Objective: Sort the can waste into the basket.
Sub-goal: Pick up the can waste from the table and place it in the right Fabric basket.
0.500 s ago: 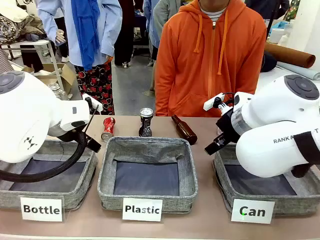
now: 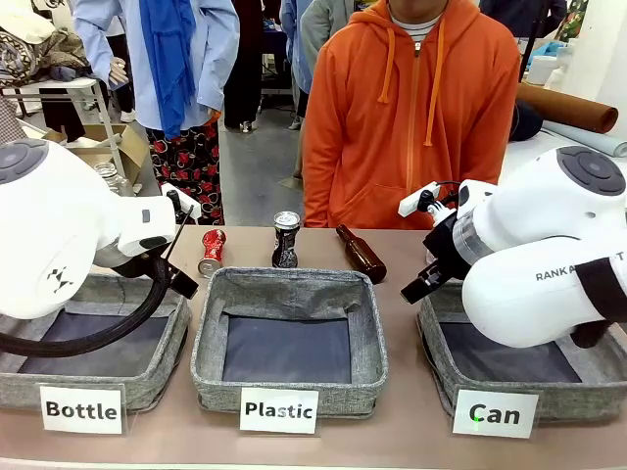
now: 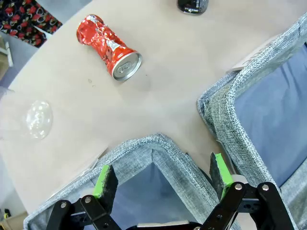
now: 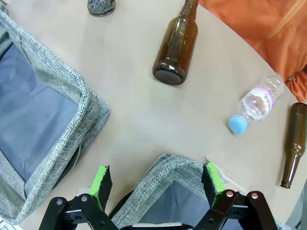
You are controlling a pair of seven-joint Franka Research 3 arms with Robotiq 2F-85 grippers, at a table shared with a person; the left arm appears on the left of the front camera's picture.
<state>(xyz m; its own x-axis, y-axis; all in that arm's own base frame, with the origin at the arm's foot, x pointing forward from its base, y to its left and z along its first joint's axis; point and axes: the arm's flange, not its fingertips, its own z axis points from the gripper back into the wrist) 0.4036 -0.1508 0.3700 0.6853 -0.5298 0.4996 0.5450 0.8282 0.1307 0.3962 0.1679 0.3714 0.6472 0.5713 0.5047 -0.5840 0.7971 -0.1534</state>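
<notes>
Nothing has moved since the earlier frame; left claw (image 3: pixel 162 176) and right claw (image 4: pixel 156 184) hang open, empty; the red can (image 3: pixel 109 46) lies on the table (image 3: pixel 168 81) ahead of the left claw, silver end toward it, black can (image 2: pixel 285 240) upright beside; the basket (image 2: pixel 436 338) sits far right.

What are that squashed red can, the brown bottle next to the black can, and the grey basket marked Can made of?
Red can: thin metal, likely aluminium, glossy red paint, bare silver end; it is crumpled into sharp creases. Brown bottle: looks like glass, glossy, translucent amber. Basket: coarse grey woven fabric, matt, with smooth dark lining.
</notes>
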